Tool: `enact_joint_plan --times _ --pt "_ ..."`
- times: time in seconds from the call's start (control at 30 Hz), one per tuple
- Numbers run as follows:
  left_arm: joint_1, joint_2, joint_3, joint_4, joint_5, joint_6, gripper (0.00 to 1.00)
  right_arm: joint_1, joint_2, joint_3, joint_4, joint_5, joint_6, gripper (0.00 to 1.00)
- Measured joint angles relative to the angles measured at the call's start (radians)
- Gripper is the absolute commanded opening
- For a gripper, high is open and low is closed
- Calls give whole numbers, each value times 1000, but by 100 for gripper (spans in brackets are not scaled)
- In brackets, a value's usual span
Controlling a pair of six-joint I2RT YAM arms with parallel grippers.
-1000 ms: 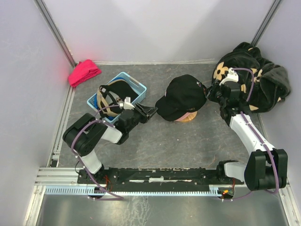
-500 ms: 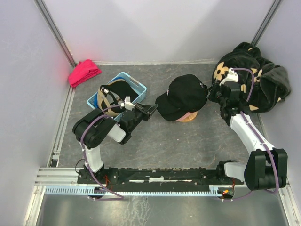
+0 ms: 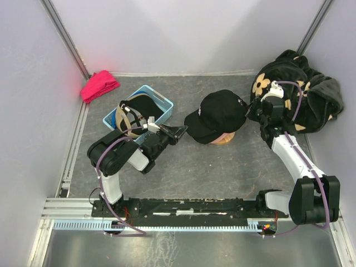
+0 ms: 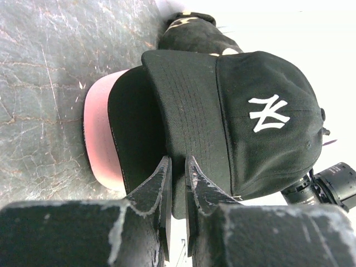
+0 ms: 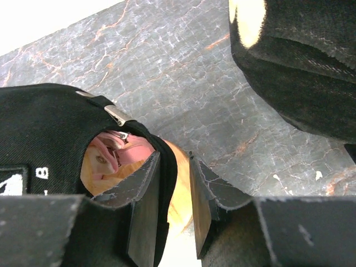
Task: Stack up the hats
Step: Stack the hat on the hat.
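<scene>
A black hat (image 3: 219, 114) with a white logo (image 4: 268, 113) sits on top of a pink hat (image 4: 97, 139), and a tan edge (image 3: 223, 139) shows beneath both. My left gripper (image 3: 181, 132) (image 4: 177, 162) is shut on the black hat's brim (image 4: 189, 105). My right gripper (image 3: 250, 111) (image 5: 173, 161) is at the hat's back, part open around its black rear band (image 5: 167, 167). Pink and tan fabric show through the back opening (image 5: 108, 156). More hats (image 3: 133, 108), black and tan, lie in the blue basket (image 3: 161, 95).
A big black plush fabric with beige flowers (image 3: 303, 94) (image 5: 300, 55) is heaped at the back right, close behind my right arm. A small red-pink cloth bundle (image 3: 99, 85) lies at the back left. Grey walls close in the table on three sides.
My left gripper has shut on the black hat's brim. The black hat has barely moved. The right gripper has stayed part open.
</scene>
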Motion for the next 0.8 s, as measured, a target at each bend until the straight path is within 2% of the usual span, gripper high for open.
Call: enact_joint_plan --times 0.43,0.8 --pt "-47 2 -14 -11 -34 0 5 5 14 0 -12 56 18 34" --pt "-74 5 15 -127 -52 0 5 5 53 0 11 56 29 34"
